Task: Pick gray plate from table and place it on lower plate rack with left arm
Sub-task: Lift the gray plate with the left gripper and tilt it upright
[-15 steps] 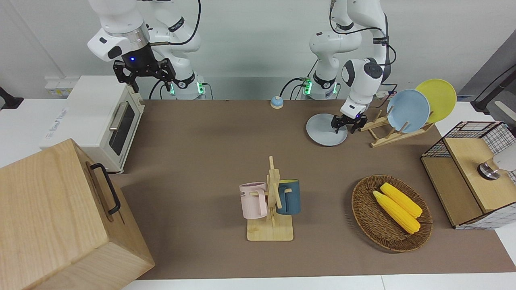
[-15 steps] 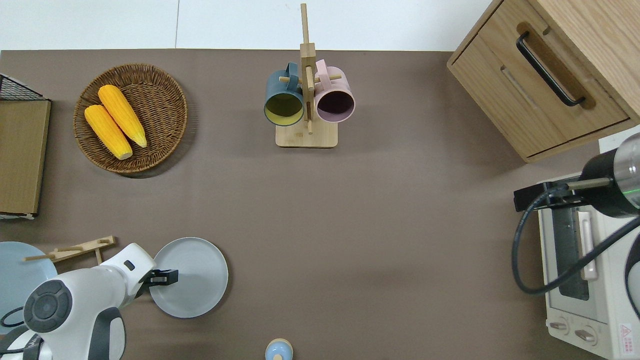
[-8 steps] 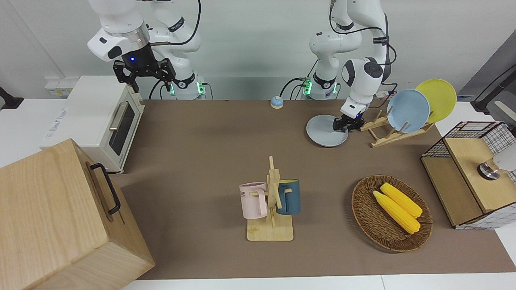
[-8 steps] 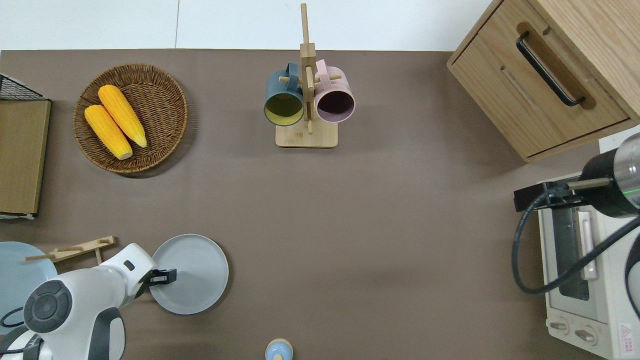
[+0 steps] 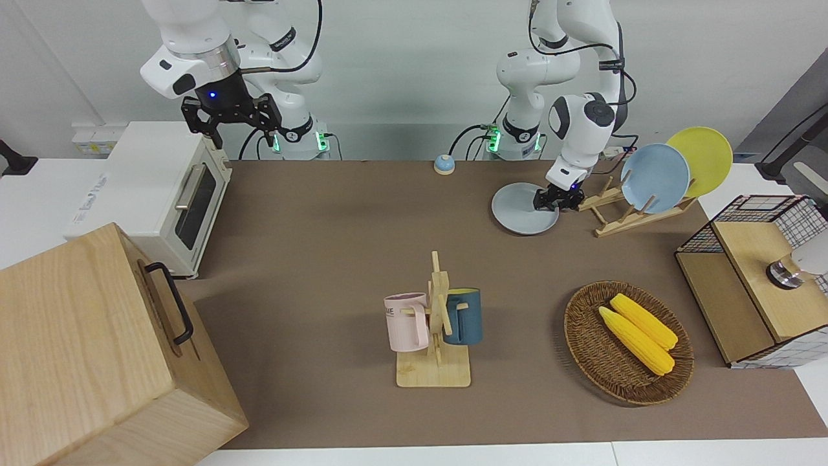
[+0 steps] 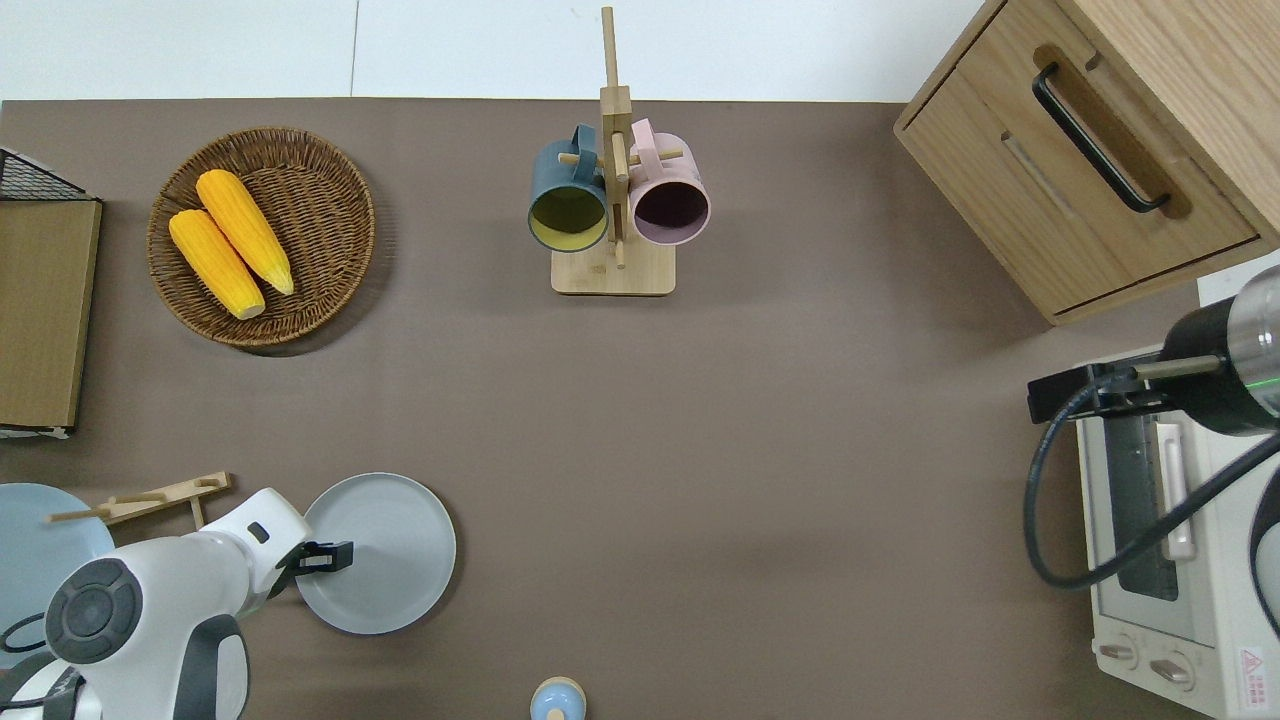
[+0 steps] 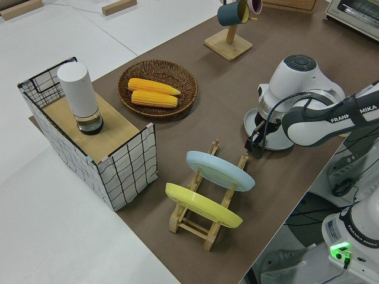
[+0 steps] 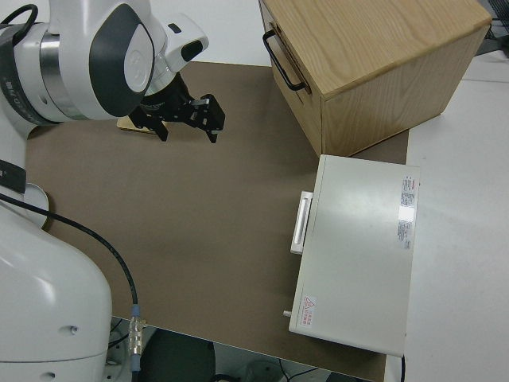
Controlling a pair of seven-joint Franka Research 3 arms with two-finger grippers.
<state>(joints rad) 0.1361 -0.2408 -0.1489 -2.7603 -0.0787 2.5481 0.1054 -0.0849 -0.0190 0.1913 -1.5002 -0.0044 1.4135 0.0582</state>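
2 white arms [image 5: 585,123] (black jaws)

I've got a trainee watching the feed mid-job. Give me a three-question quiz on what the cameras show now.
1. True or false: the gray plate already stands in the plate rack.
2. Which plate on the rack is nearer the gray plate: A) light blue plate B) yellow plate?
3. Fill in: the left gripper is at the plate's ____.

Key:
1. False; it is beside the rack, rim in the left gripper.
2. A.
3. Rim, on the side toward the rack.
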